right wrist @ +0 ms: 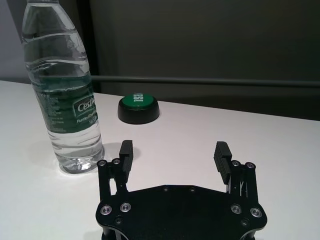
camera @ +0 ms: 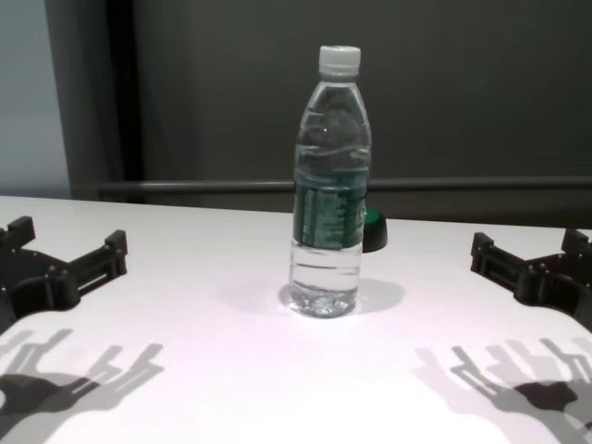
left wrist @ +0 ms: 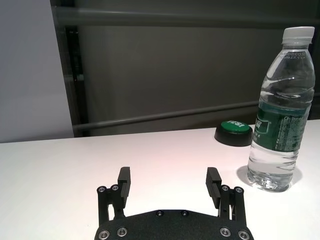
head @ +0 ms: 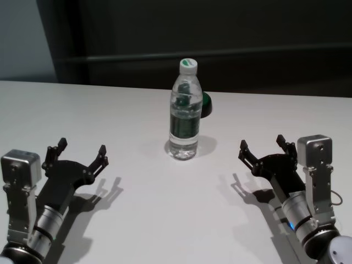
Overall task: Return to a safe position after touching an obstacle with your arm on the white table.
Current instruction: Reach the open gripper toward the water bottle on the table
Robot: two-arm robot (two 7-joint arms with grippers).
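The obstacle, a tall clear water bottle [head: 184, 110] with a white cap and dark green label, stands upright mid-table on the white table [head: 165, 209]. It also shows in the chest view [camera: 327, 185], the left wrist view [left wrist: 281, 115] and the right wrist view [right wrist: 65, 95]. My left gripper [head: 81, 153] is open and empty, low over the table at the near left, apart from the bottle; it shows in its wrist view [left wrist: 169, 181]. My right gripper [head: 263, 147] is open and empty at the near right, also apart; it shows in its wrist view [right wrist: 173, 152].
A low black round button with a green top [head: 205, 104] sits just behind the bottle, toward the table's far edge; it shows too in the left wrist view [left wrist: 233, 133] and the right wrist view [right wrist: 138, 107]. A dark wall with a rail lies beyond.
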